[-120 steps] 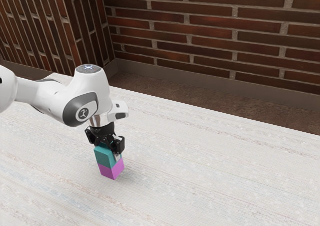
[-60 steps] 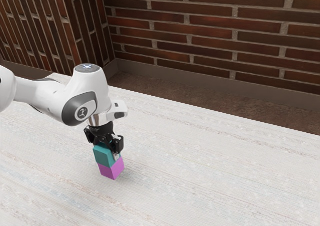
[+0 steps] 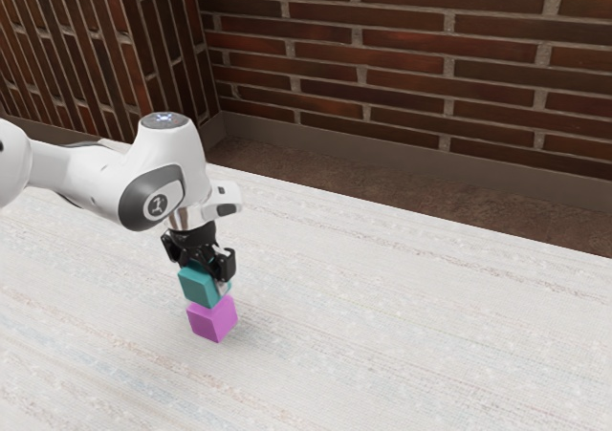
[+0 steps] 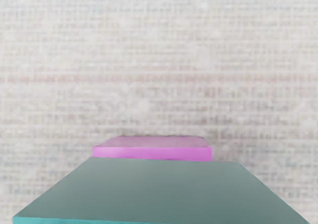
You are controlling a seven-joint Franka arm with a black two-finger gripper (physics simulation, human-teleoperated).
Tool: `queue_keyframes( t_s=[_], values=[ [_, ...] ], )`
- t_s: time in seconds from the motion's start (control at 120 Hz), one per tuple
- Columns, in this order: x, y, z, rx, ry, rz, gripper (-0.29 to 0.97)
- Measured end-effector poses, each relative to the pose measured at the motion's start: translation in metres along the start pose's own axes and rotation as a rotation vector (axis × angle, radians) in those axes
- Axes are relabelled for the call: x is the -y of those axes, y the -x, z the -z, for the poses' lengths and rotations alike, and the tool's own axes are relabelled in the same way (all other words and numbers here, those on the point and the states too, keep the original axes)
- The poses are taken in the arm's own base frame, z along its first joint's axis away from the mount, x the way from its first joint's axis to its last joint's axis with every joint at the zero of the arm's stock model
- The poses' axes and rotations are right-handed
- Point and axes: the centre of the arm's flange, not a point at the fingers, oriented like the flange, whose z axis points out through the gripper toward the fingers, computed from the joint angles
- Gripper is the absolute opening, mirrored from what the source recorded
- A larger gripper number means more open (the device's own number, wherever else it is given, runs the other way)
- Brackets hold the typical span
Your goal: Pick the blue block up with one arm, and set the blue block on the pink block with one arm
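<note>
The blue block (image 3: 198, 285), teal-blue in colour, sits between the black fingers of my gripper (image 3: 209, 268), which is shut on its upper part. Directly under it the pink block (image 3: 211, 318) rests on the table. The blue block's underside is at the pink block's top, slightly offset toward the exterior view's left; I cannot tell whether they touch. In the wrist view the blue block (image 4: 159, 191) looms just under my hand, with a strip of the pink block (image 4: 151, 148) showing past its far edge.
The pale woven tabletop (image 3: 411, 326) stretches wide toward the exterior view's right and front. A brick wall (image 3: 402, 58) stands behind the table's far edge, beyond a strip of brown floor.
My hand has risen a little and shifted slightly toward the exterior view's left, and the blue block has come up with it. More of the pink block now shows. The pink block has not moved.
</note>
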Motion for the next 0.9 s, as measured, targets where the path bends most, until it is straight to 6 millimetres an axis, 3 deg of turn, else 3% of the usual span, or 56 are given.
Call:
queue_keyframes(
  t_s=[0.4,0.9],
  values=[
    [0.031,-0.001,-0.012,0.022,-0.001,0.043,0.4],
    [0.018,-0.001,-0.01,0.018,0.001,0.01,0.41]
  ],
)
